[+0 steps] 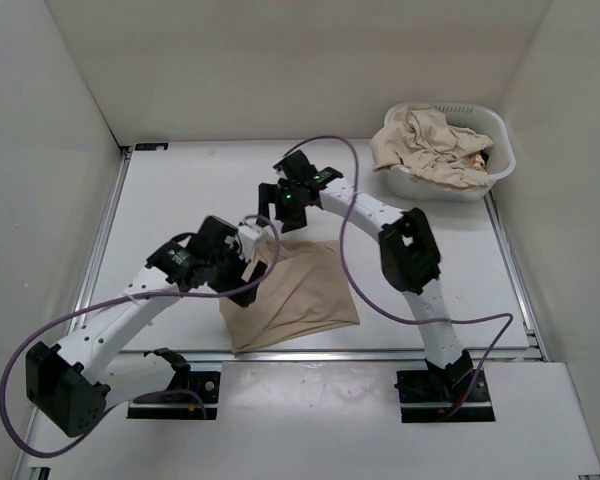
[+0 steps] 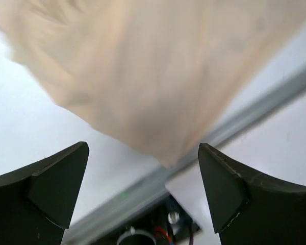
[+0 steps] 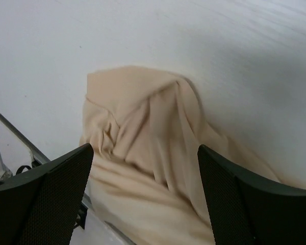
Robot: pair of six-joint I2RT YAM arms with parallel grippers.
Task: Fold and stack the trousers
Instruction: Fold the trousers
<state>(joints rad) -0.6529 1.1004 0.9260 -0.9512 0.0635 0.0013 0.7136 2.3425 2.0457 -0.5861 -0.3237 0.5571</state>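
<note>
A folded pair of beige trousers (image 1: 295, 295) lies on the table near the front edge, between the two arms. It shows blurred in the left wrist view (image 2: 143, 71) and wrinkled in the right wrist view (image 3: 153, 153). My left gripper (image 1: 252, 262) hangs over the trousers' left part, open and empty. My right gripper (image 1: 283, 207) hangs just beyond the trousers' far edge, open and empty. More beige trousers (image 1: 432, 146) lie crumpled in a white basket (image 1: 493, 175) at the back right.
A metal rail (image 1: 380, 353) runs along the table's front edge, just under the trousers' near corner. White walls enclose the table on the left, back and right. A purple cable (image 1: 352, 280) loops over the trousers' left side.
</note>
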